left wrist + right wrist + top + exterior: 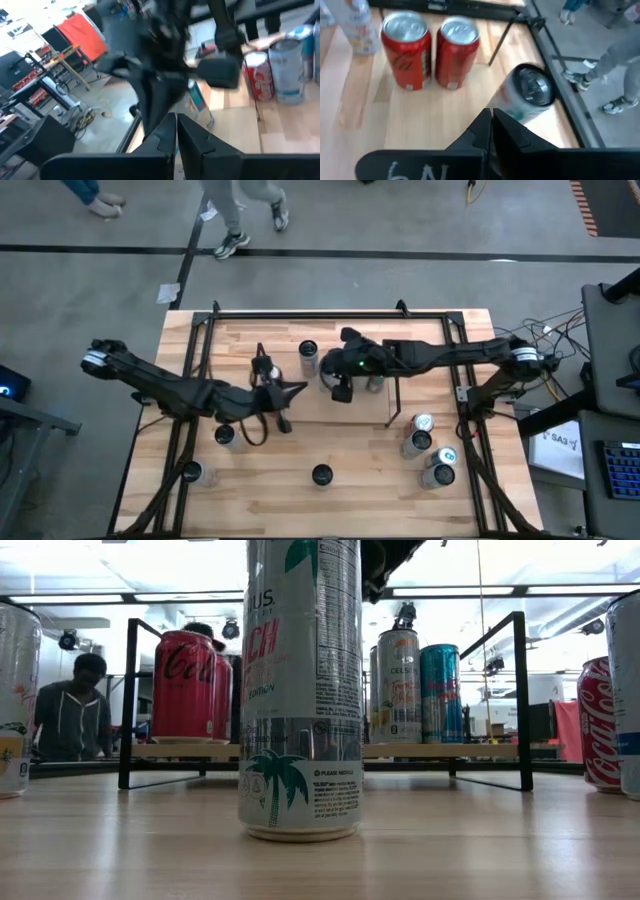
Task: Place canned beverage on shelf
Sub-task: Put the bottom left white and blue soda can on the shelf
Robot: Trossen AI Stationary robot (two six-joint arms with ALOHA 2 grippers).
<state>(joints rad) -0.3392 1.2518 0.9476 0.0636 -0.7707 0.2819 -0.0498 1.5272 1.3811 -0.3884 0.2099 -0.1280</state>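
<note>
**Tall can up front, both tools pinched shut over the desk**

A tall white can (300,690) with a palm-tree print stands nearest the low camera, upright on the wooden desk (480,850). Behind it sits the shelf (520,700), its black wire end frames rising from a light wood base. On that base a red cola can (185,685) stands toward one end, and a pale can (397,687) and a teal can (441,693) stand close together toward the other.

From above, the left tool (297,390) hangs over the middle of the desk, fingers pressed together and empty. The right tool (341,391) is just beside it, over the shelf area, also closed with nothing between its fingers. A silver can (308,359) stands near both.

Four more cans (424,448) cluster at the desk's right side, and a dark-topped can (321,475) stands alone near the front edge.

In the right wrist view two red cans (427,50) stand side by side, and a blurred can (530,92) beside them seems to stand by the desk's edge.
</note>
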